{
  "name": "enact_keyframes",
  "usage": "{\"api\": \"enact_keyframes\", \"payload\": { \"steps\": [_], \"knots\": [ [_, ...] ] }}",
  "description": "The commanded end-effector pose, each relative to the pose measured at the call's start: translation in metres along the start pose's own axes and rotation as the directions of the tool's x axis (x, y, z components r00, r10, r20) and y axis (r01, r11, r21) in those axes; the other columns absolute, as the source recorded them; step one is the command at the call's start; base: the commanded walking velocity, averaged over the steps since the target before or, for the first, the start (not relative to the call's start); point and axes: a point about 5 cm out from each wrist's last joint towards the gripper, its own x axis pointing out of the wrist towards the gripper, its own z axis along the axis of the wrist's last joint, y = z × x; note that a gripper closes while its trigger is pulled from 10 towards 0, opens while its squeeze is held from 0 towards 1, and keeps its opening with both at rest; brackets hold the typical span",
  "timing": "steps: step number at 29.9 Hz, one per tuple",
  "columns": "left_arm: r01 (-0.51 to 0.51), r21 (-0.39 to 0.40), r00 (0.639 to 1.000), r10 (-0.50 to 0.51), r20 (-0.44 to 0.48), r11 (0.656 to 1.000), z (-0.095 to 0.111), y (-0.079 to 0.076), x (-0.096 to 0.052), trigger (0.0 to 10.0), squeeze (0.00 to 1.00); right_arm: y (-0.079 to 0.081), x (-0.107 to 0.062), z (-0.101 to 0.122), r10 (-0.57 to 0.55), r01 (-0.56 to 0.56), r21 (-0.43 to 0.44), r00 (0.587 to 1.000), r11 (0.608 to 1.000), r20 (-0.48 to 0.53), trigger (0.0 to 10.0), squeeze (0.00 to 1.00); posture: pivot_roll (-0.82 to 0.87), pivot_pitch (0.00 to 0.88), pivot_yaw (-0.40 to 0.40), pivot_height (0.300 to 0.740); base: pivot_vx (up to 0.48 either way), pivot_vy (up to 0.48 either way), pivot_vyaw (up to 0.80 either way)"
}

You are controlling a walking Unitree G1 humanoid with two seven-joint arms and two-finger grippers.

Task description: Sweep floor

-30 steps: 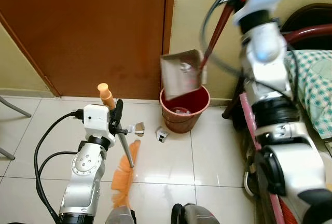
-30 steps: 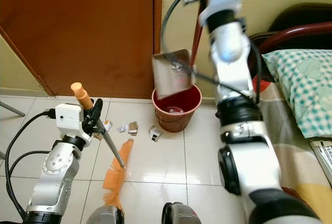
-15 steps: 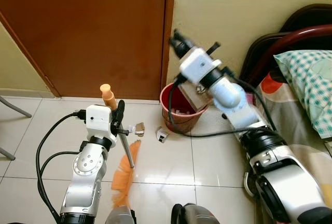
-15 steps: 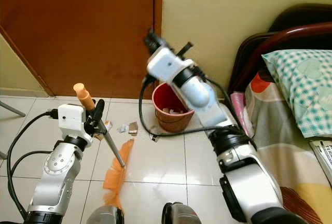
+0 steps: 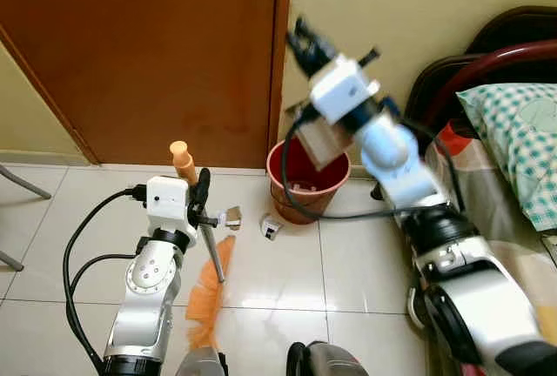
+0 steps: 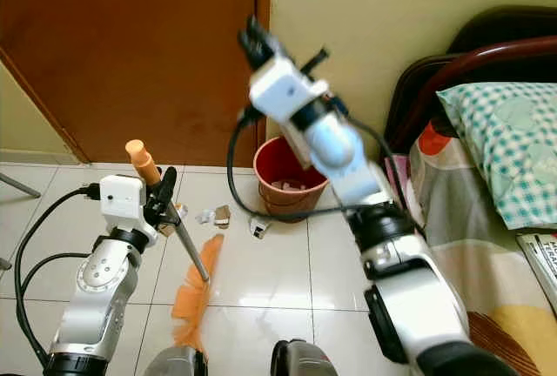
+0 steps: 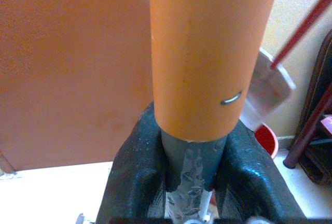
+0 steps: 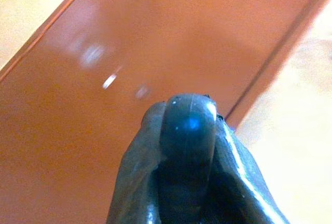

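My left gripper (image 5: 200,191) is shut on the broom's handle, just below its orange grip (image 7: 207,53). The broom's orange bristles (image 5: 207,293) rest on the white tiles before me. My right gripper (image 5: 302,35) is raised near the door frame, shut on a dark rounded rod (image 8: 187,146) that looks like the dustpan's handle. The grey dustpan (image 5: 315,143) hangs tilted over the red bin (image 5: 300,206), which stands by the wall with scraps inside. Its red handle (image 7: 306,24) slants up from the pan. Paper scraps (image 5: 233,215) and a small carton (image 5: 271,228) lie on the floor left of the bin.
A brown door (image 5: 157,45) fills the wall ahead. At the right stands a bed with a dark red frame (image 5: 487,54) and a checked pillow (image 5: 518,124). A grey chair leg (image 5: 17,183) shows at the far left. Black cables loop from both arms.
A second ago the dustpan was tipped high above the bin. My right arm then swung down and leftward, and has since lifted slightly. The left arm and broom have stayed put.
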Motion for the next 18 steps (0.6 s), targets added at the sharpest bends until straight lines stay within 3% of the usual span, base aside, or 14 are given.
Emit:
{"api": "enact_keyframes", "payload": {
  "steps": [1,5,7,9,13,16,18],
  "knots": [
    [0.004,0.005,1.0,-0.004,-0.012,1.0,-0.003,-0.001,0.001,10.0,0.0,-0.014,0.019,0.029,-0.079,0.074,0.037,0.988,0.997,0.131,10.0,0.0,0.05,0.069,-0.064,0.74,0.0,0.0,0.0],
    [-0.006,0.029,1.0,0.006,-0.016,1.0,-0.003,0.0,0.002,10.0,0.0,-0.018,0.026,0.037,-0.173,0.149,0.185,0.978,0.971,0.119,10.0,0.0,0.05,0.065,-0.064,0.74,0.0,0.0,0.0],
    [-0.011,0.034,1.0,0.012,-0.018,0.999,-0.003,0.001,0.002,10.0,0.0,-0.017,0.026,0.037,-0.177,0.152,0.208,0.978,0.966,0.108,10.0,0.0,0.06,0.065,-0.064,0.74,0.0,0.0,0.0],
    [-0.04,0.061,0.999,0.041,-0.023,0.997,-0.003,0.009,-0.002,10.0,0.0,-0.01,0.021,0.031,-0.195,0.175,0.295,0.98,0.939,0.04,10.0,0.0,0.06,0.063,-0.063,0.74,0.0,0.0,0.0],
    [-0.07,0.122,0.997,0.073,-0.025,0.99,-0.005,0.018,-0.008,10.0,0.0,-0.001,0.013,0.025,-0.206,0.202,0.374,0.978,0.905,-0.03,10.0,0.0,0.07,0.063,-0.06,0.74,0.0,0.0,0.0],
    [-0.102,0.155,0.993,0.111,-0.049,0.983,-0.011,0.027,-0.02,10.0,0.0,0.016,-0.005,0.012,-0.203,0.248,0.464,0.968,0.851,-0.146,10.0,0.0,0.07,0.065,-0.059,0.74,0.0,0.0,0.0],
    [-0.108,0.159,0.991,0.12,-0.063,0.981,-0.014,0.03,-0.025,10.0,0.0,0.029,-0.026,-0.007,-0.198,0.324,0.519,0.938,0.791,-0.283,10.0,0.0,0.1,0.071,-0.064,0.74,0.0,0.0,0.0]
  ]
}}
